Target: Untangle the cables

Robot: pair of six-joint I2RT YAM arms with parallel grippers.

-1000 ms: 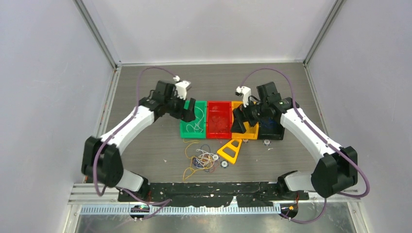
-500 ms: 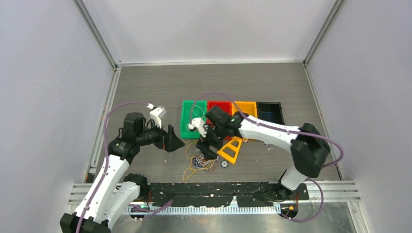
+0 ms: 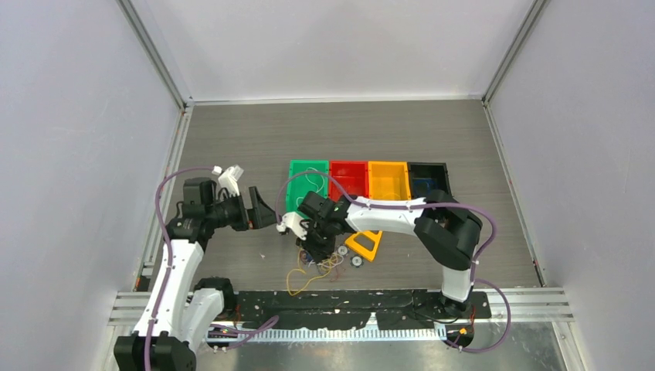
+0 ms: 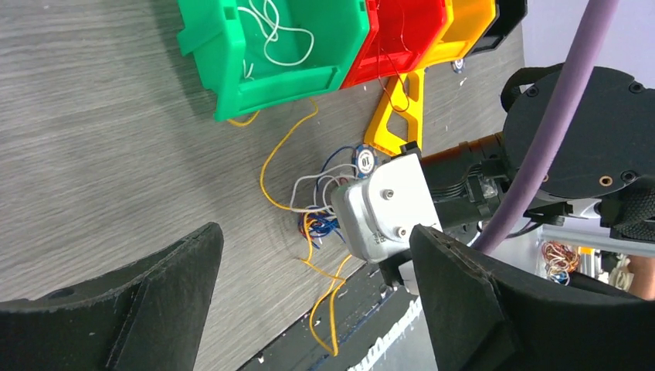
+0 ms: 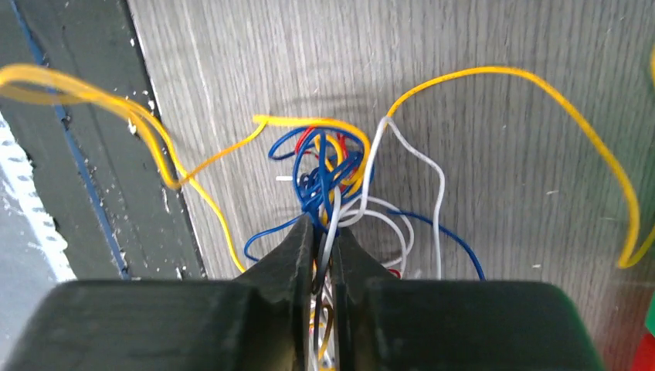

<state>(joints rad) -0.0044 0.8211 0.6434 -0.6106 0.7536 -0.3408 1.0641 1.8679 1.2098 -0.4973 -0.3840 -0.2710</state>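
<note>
Few white cables [image 4: 276, 39] in green bin [image 4: 293, 83]

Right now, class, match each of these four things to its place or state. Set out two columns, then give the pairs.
1 left tool
2 right tool
3 green tray
4 black tray

A farthest right in the overhead view
B shut on tangled wires
C open above the table
D holds white wire

Pairs: 1-C, 2-B, 3-D, 4-A

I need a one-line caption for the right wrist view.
Right gripper pinching strands of the tangled cables on the grey table.
</note>
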